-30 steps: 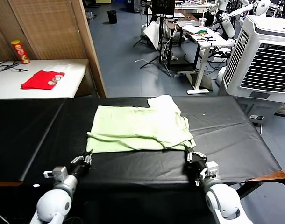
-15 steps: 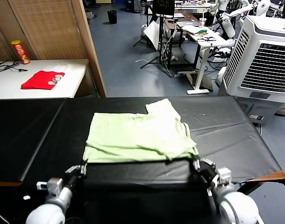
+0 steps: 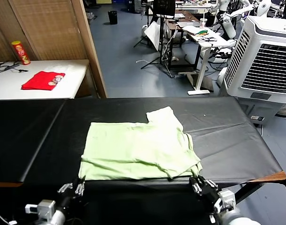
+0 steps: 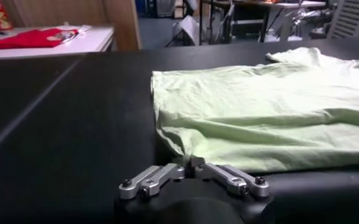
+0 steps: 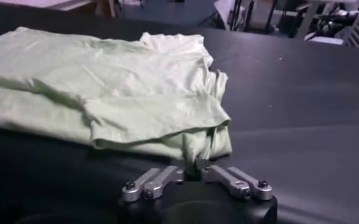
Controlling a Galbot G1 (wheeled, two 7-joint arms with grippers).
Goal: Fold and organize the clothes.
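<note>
Shirt (image 3: pixel 138 150) lies folded on the black bench (image 3: pixel 227 126), near mid-bench w/ its near hem close to the front edge. It is pale mint green, layered: a top fold lies over a lower layer, and one sleeve sticks out at about 1 o'clock from the main block. Wrinkles run across the top layer; the near right corner bunches into a small drooping fold.

Left gripper (image 3: pixel 71 189) sits low at the bench front, at about 7 o'clock from the shirt, just below its near left corner. In the left wrist view the jaws are spread, nothing between them, shirt's folded corner right at the tips, touching them.

Right gripper (image 3: pixel 202 185) sits at about 5 o'clock from the shirt, just below the near right corner. Right wrist view shows jaws spread too, empty, w/ the bunched corner hanging right in front; whether cloth touches the tips can't be told.

Red cloth (image 3: pixel 42 80) lies on a white side bench (image 3: pixel 72 79) at about 10 o'clock, well apart from the shirt. A red can (image 3: pixel 20 51) stands upright behind it. A white cooler unit (image 3: pixel 267 56) stands on the floor at about 2 o'clock.
</note>
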